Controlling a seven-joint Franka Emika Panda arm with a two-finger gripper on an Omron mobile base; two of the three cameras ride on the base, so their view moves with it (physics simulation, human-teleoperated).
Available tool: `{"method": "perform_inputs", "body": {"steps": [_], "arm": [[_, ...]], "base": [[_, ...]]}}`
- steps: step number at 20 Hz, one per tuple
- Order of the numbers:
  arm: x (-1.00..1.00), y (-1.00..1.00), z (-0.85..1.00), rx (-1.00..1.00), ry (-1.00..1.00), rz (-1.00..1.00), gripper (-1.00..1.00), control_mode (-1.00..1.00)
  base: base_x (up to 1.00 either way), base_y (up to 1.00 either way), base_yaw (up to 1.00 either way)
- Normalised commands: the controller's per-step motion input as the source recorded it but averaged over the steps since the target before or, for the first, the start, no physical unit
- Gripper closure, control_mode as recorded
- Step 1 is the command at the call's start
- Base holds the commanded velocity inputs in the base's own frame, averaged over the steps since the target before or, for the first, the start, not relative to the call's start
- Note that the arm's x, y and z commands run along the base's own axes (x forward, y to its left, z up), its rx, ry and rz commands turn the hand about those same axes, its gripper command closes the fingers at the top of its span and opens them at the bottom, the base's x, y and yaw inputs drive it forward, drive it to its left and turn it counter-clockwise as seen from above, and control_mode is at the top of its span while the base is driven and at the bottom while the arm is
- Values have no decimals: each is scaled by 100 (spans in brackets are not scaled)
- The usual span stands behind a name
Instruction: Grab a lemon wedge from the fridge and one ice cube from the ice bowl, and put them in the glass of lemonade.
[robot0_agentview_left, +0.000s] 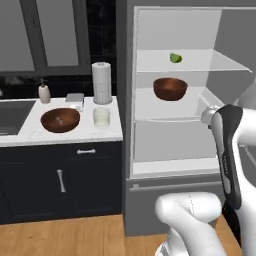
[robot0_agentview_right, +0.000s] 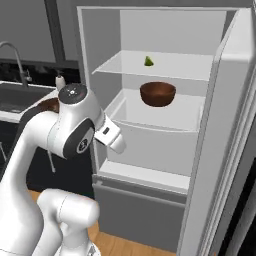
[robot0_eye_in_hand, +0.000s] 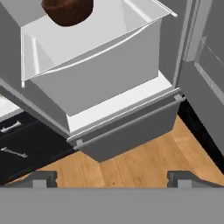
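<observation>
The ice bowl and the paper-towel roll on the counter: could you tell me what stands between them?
In the left base view, the small grey box stands between the ice bowl and the paper-towel roll.

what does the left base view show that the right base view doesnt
Left base view alone: the short clear glass of pale lemonade and the tall white paper-towel roll. Right base view alone: the curved sink faucet and the fridge's open door. Both: part of the white counter and of the wide dark-brown wooden ice bowl, the open grey fridge, the tiny yellow-green lemon wedge on its upper shelf, and a cube-less brown bowl below.
</observation>
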Motion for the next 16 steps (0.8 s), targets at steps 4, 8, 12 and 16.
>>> {"method": "perform_inputs", "body": {"steps": [4,8,12,16], "arm": [[0,0,0,0,0,0,-100,100],[0,0,0,0,0,0,-100,100],[0,0,0,0,0,0,-100,100],[38,0,49,0,-20,5,-100,-100]], "base": [[68,-36,0],[39,-56,2],[49,-44,3],[10,-3,1]]}}
